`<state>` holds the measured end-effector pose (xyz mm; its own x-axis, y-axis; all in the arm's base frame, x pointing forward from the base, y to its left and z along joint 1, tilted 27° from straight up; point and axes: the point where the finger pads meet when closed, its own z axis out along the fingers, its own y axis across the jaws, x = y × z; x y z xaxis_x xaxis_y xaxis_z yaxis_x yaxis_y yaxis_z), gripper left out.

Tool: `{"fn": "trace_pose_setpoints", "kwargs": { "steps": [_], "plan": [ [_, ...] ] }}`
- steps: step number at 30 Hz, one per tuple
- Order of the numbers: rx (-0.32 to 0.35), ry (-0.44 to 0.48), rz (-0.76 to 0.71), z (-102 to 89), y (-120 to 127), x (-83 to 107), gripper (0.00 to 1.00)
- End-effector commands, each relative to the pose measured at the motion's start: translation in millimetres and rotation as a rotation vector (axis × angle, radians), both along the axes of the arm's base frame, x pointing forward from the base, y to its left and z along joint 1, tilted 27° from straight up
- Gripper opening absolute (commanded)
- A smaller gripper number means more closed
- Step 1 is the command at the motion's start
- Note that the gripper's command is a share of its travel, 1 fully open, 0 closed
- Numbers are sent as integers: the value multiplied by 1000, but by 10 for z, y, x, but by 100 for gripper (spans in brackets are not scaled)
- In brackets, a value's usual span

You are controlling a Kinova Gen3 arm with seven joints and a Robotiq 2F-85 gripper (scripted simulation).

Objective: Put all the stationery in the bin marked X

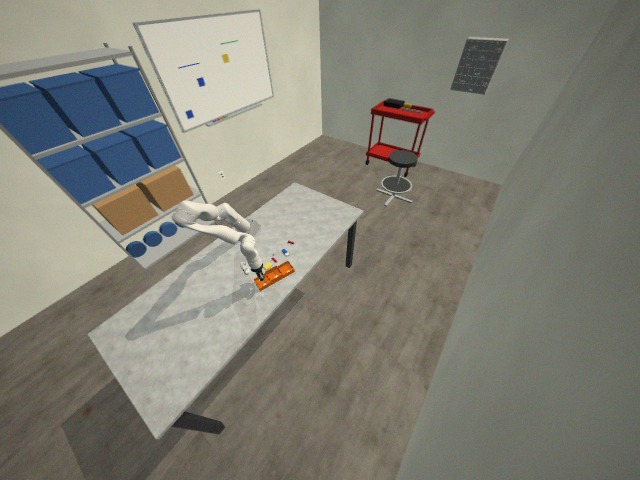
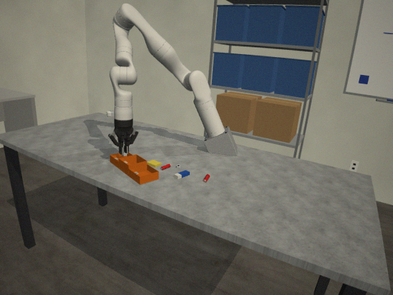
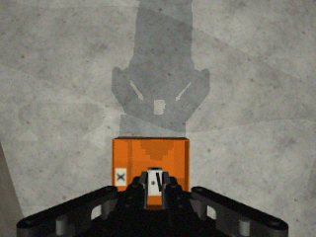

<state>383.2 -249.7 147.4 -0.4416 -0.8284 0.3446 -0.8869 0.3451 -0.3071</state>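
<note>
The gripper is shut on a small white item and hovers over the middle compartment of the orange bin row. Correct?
Not quite. The gripper is shut on the small white item, but it hovers over the end compartment, marked X, of the orange bin row, as the wrist view shows.
</note>
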Motion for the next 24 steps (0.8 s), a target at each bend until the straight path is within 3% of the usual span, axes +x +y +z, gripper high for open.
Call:
{"fn": "trace_pose_setpoints", "kwargs": {
  "steps": [1,8,21,22,24],
  "plan": [
    [5,7,1,-77,-7,-3,10],
    [5,7,1,-198,-63,12,10],
    [5,7,1,-198,-65,9,10],
    [5,7,1,-198,-65,9,30],
    [5,7,1,-198,-65,9,30]
  ]
}}
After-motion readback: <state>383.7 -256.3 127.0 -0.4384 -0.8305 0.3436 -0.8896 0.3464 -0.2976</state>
